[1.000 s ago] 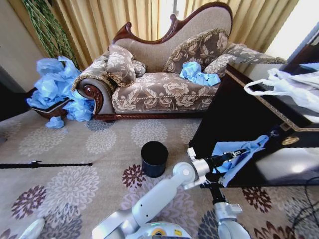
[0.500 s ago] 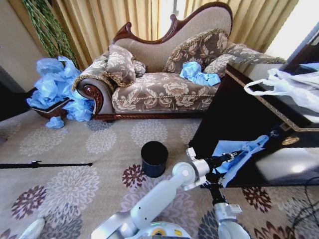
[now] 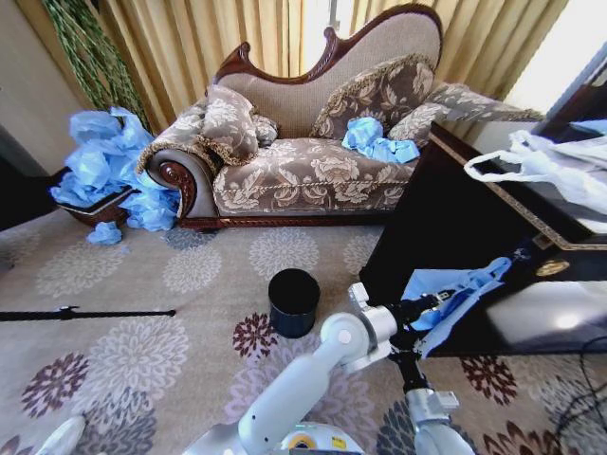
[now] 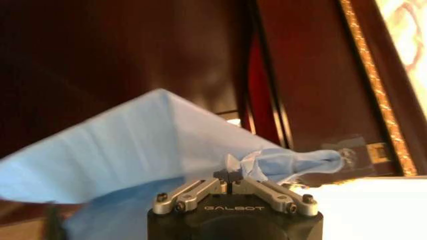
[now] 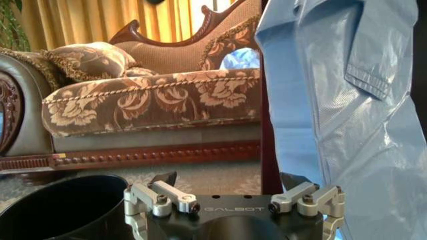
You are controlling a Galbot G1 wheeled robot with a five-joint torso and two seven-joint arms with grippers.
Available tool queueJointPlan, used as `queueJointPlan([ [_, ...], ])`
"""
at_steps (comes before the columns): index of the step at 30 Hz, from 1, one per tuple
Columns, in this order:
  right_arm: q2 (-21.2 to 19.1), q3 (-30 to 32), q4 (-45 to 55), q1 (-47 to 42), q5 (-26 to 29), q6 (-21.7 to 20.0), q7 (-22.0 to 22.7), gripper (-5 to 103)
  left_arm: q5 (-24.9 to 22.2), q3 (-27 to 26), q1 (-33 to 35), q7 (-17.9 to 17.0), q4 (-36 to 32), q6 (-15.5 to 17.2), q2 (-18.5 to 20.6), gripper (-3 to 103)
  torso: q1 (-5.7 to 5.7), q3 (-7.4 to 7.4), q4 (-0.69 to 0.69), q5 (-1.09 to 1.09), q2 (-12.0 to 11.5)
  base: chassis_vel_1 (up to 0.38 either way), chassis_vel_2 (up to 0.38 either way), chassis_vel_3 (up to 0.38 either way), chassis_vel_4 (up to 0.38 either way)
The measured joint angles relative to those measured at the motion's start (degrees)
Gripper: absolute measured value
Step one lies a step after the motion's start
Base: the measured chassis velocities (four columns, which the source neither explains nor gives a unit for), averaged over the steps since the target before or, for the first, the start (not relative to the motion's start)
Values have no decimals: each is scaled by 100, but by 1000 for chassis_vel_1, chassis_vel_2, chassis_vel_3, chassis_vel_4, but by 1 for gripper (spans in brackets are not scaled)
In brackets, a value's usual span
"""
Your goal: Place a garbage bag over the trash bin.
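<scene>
The trash bin [image 3: 293, 301], small, black and cylindrical, stands upright on the patterned carpet; its rim [image 5: 60, 204] also shows in the right wrist view. To its right, my left gripper [image 3: 429, 306] is shut on the light blue garbage bag [image 3: 457, 287], which hangs against the front of the dark cabinet. In the left wrist view the closed fingertips [image 4: 230, 176] pinch a bunched part of the bag [image 4: 133, 145]. My right gripper [image 5: 228, 182] is open just below the left wrist [image 3: 406, 349], with the bag [image 5: 340, 100] hanging beside it and nothing between its fingers.
A dark glossy cabinet [image 3: 446, 218] fills the right side, with a white loop-handled bag [image 3: 550, 166] on top. A patterned sofa [image 3: 303, 161] stands behind, blue bags [image 3: 375, 140] on its seat. More blue bags [image 3: 109, 171] are piled at the left. A black rod [image 3: 85, 313] lies on the carpet.
My left arm's elbow has drifted slightly left and toward me. The garbage bag stays held in nearly the same place; the bin has not moved.
</scene>
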Motion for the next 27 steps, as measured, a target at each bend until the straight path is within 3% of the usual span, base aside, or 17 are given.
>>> queueJointPlan([
  [8,35,-63,13,52,-94,-17,6,100,-215,-349,285,-280,-492,465,635,0,0,0,1,-1,0,0,0,0,0],
  [13,69,-78,13,33,-146,-16,5,100,-268,-545,452,-293,-671,590,918,0,0,0,0,-1,0,0,0,0,0],
  [16,108,-79,5,-1,-186,14,-14,100,-284,-768,593,-231,-793,711,1246,0,0,0,1,0,0,0,0,0,0],
  [27,250,-157,6,-262,-265,166,-383,100,-266,-1231,952,6,-972,796,1730,0,0,0,0,-1,0,0,0,0,0],
])
